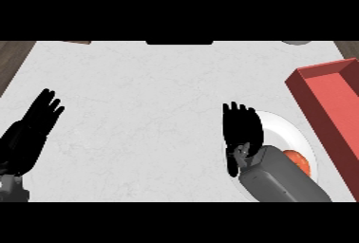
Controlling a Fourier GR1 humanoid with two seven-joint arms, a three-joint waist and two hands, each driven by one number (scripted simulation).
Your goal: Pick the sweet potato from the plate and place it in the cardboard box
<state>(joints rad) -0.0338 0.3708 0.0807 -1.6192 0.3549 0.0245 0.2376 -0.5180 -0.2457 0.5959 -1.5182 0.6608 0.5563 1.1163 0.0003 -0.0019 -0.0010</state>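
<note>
Head view, looking steeply down on the pale marbled counter (154,95). The white plate (284,129) lies toward the right, and all positions are given relative to it. The sweet potato (299,161), orange-red, rests on the plate's lower right portion; its left side is hidden behind the grey right forearm (280,182), which crosses the plate's lower edge. The right hand (242,135) lies over the plate's left rim with its fingers straight and close together, pointing away from the robot; it holds nothing and is not closed on the sweet potato. The red box (329,95), long and open-topped, stands just right of the plate and runs obliquely along that side. The left hand (32,130) rests well to the left of the plate, fingers extended and slightly spread, empty.
</note>
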